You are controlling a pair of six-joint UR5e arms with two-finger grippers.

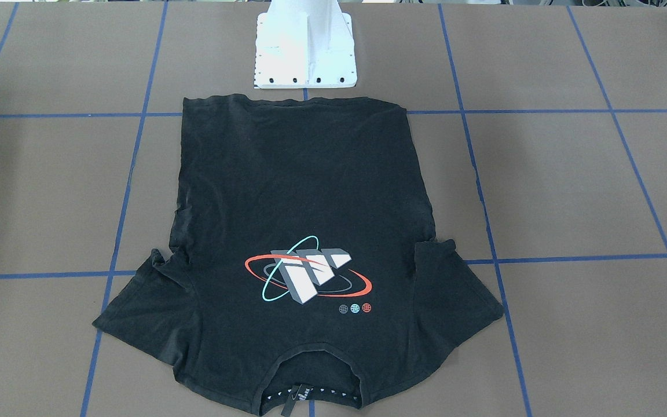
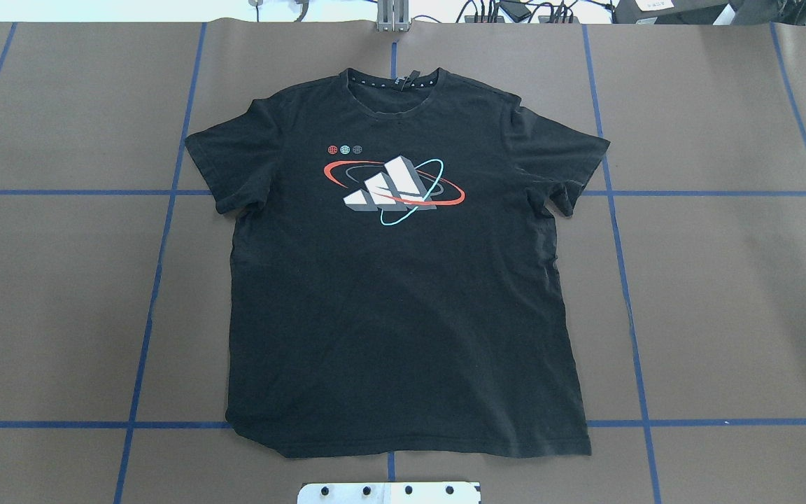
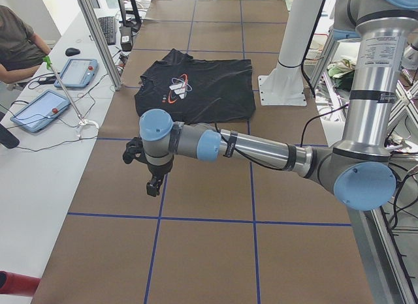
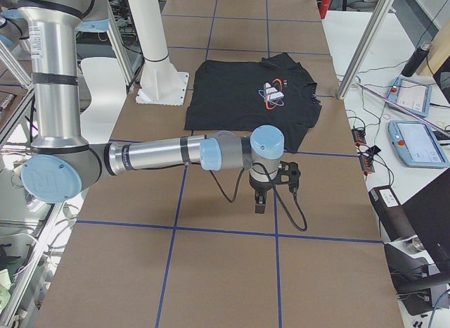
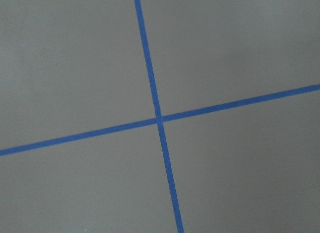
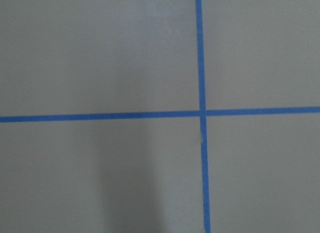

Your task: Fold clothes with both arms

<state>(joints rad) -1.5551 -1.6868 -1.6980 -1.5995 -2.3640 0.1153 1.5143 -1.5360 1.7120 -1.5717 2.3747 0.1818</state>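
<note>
Where it lies spread flat and face-up at the centre of the overhead frame, black short-sleeved T-shirt (image 2: 403, 301): round collar (image 2: 392, 80) toward the top edge, hem toward the bottom edge, both sleeves out to the sides, unfolded. White, red and cyan orbit-style chest graphic (image 2: 392, 189) in the garment's upper middle. Beneath: brown table covering (image 2: 725, 294) crossed by blue tape grid lines (image 2: 627, 280). White pedestal base (image 2: 389, 492) at bottom centre, just beyond the hem, a strip of covering between.

Left arm (image 3: 261, 147) of silver-grey tube with light blue joint caps: stretched across mid-frame in the exterior left view, well apart from the shirt at upper centre. Black two-finger left gripper (image 3: 153, 185): pointing down over bare covering; open or closed, cannot tell.

Right arm (image 4: 155, 155), same build: across mid-frame in the exterior right view. Black right gripper (image 4: 259, 203): pointing down, clear of the shirt; open or closed, cannot tell.

Wrist views: covering and a tape crossing only
</note>
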